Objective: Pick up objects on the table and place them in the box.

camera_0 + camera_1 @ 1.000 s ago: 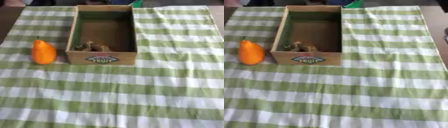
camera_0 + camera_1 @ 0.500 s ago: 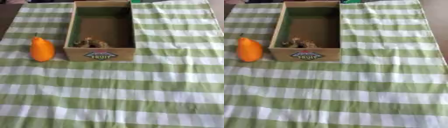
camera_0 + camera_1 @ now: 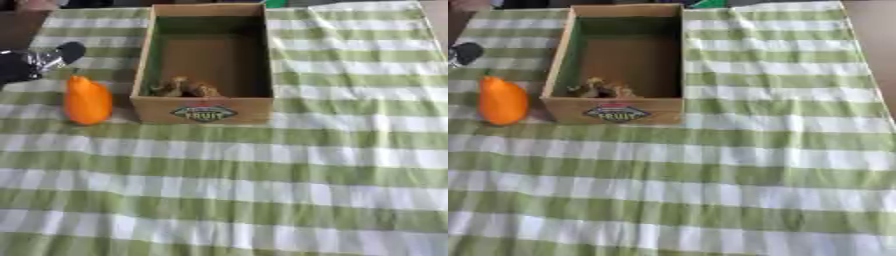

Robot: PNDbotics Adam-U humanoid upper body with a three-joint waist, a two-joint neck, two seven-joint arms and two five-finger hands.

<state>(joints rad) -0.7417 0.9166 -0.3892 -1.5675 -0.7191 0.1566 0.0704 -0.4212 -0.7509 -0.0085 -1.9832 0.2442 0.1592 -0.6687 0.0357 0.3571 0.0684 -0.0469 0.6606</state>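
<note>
An orange pear-shaped fruit (image 3: 87, 101) stands upright on the green-and-white checked cloth, just left of the cardboard box (image 3: 206, 111). The open box bears a "FRUIT" label on its front wall, and a small brownish object (image 3: 185, 89) lies inside at its near end. My left hand (image 3: 35, 61), black and silver, comes in from the left edge, a little behind and to the left of the orange fruit, apart from it. Only part of that hand shows, with one dark fingertip (image 3: 70, 50) pointing toward the box. My right hand is not visible in either view.
The checked cloth (image 3: 262, 175) covers the table in front of and to the right of the box. A bare brown tabletop (image 3: 872, 20) shows at the far right, and a green object (image 3: 707, 4) sits behind the box.
My left hand has come into view from the left edge near the orange fruit. The camera has shifted slightly; the fruit and box have stayed in place.
</note>
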